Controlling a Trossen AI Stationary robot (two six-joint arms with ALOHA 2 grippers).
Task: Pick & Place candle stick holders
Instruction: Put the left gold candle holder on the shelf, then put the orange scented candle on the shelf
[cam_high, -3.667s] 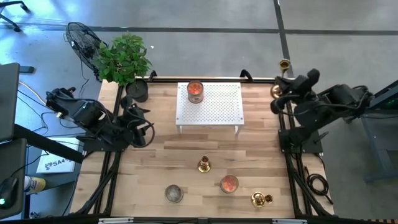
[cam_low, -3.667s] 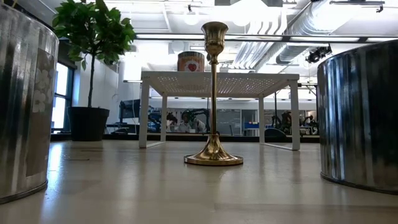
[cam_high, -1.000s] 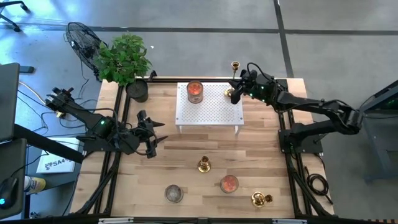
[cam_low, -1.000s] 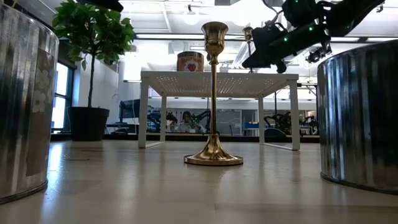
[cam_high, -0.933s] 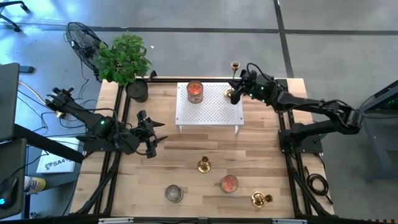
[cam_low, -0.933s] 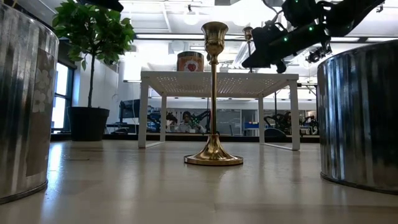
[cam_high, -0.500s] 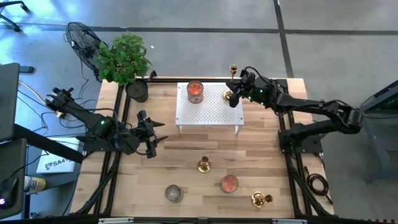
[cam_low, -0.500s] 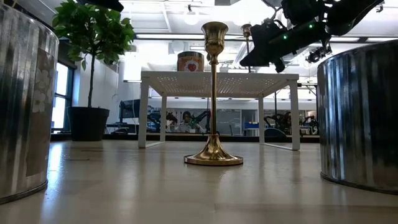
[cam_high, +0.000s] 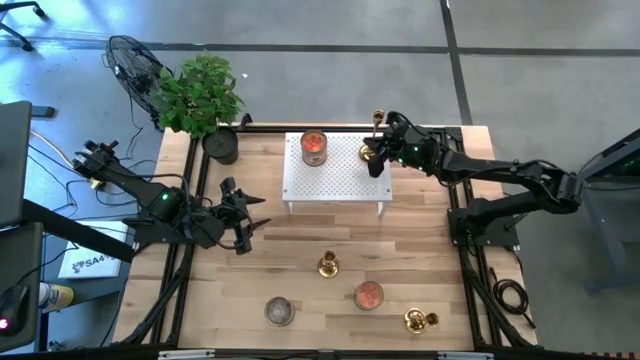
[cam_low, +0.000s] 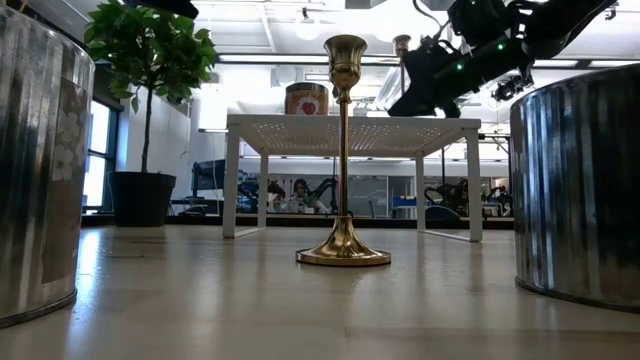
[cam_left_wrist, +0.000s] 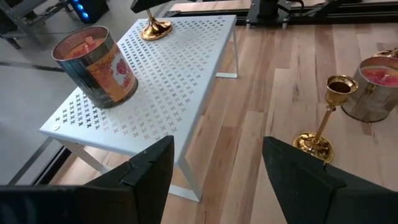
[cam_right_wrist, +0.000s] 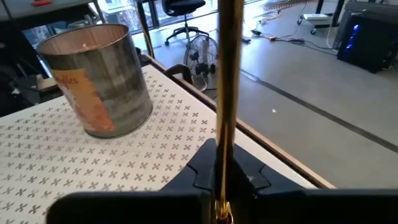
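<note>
A tall brass candlestick (cam_high: 374, 138) stands with its flared base on the far right corner of the small white perforated stand (cam_high: 335, 185), its slim stem rising upright; the right claw (cam_high: 377, 155) is clenched on that stem low down, its two dark fingers (cam_right_wrist: 205, 171) pressed against the gold rod on either side. On the same stand, at the far left part of its top and well apart from the candlestick, sits a tin candle (cam_high: 314, 146) with an orange-red label. Out on the wooden tabletop (cam_high: 290, 260), nearer the front, a second upright brass candlestick (cam_high: 328, 264) stands alone near the middle; to its right is a tin candle with red wax (cam_high: 368, 295), and further right near the front corner a third brass holder (cam_high: 417, 321). A squat grey metal tin (cam_high: 279, 311) sits toward the front left of the middle candlestick. The left claw (cam_high: 243, 212) hangs above the left part of the tabletop, released with its fingers (cam_left_wrist: 149, 167) spread, pointing toward the stand. A potted green plant (cam_high: 200, 95) stands at the far left corner
</note>
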